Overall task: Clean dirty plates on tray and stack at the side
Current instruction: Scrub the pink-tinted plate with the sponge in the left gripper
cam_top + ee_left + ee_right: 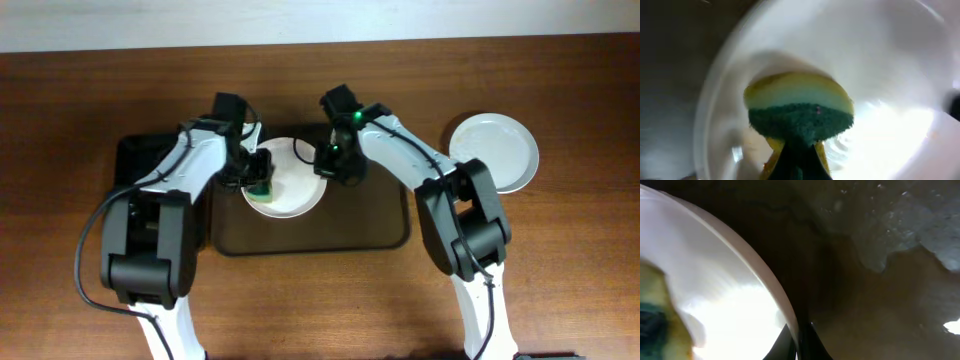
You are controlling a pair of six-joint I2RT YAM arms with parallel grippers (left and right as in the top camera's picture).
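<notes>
From overhead: plate (295, 185) lying on the far left part of the tray (375, 225), mid-bench (560, 260). At its left side, left pincer (262, 180) clenched on a yellow-and-green sponge (262, 193), pressed down on the white surface. At its right rim, right pincer (328, 165), grip unreadable from this height. Well to the right, off the tray, second plate (495, 150) flat on the wood. Left of the tray, partly under the left arm, a black tray (135, 160).

From the left wrist, hidden from above: sponge (797, 107) with green scouring layer towards the camera and yellow layer beyond, its lower end pinched at the bottom edge of the frame. Glossy plate (880, 60) blurred all around, bright glare to the right.

From the right wrist only: plate (715, 280) rim nipped between two dark fingers (816, 347) at the bottom edge, so clamped on the plate. Beyond, brown tray (880, 305) floor with pale glistening patches.
</notes>
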